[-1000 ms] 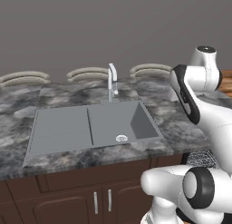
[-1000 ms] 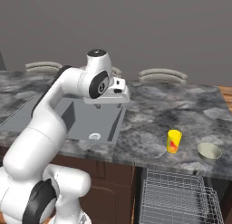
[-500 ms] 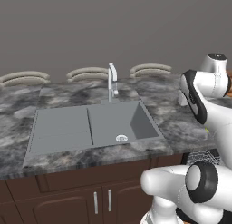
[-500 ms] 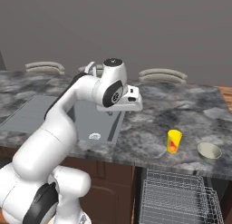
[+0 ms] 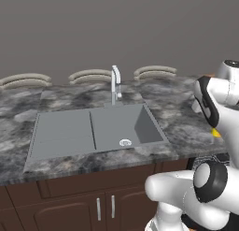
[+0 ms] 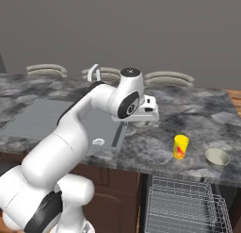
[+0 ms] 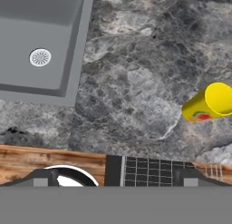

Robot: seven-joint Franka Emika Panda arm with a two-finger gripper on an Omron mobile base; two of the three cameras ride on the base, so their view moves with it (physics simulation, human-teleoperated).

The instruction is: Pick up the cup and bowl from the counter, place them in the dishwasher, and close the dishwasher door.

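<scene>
The end effector (image 6: 149,115) hovers above the worktop (image 6: 155,137) beside the sink (image 6: 42,115); it is open. Ahead and right of it, the yellow cup (image 6: 180,146) stands upright, the pale bowl (image 6: 217,156) further right. Below, the dishwasher (image 6: 186,208) rack is pulled out. The hand view shows the sink's drain (image 7: 40,57).

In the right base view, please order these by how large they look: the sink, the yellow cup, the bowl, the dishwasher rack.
1. sink
2. dishwasher rack, nearer the camera and cut off by the frame
3. and 4. yellow cup and bowl: too alike to rank
</scene>
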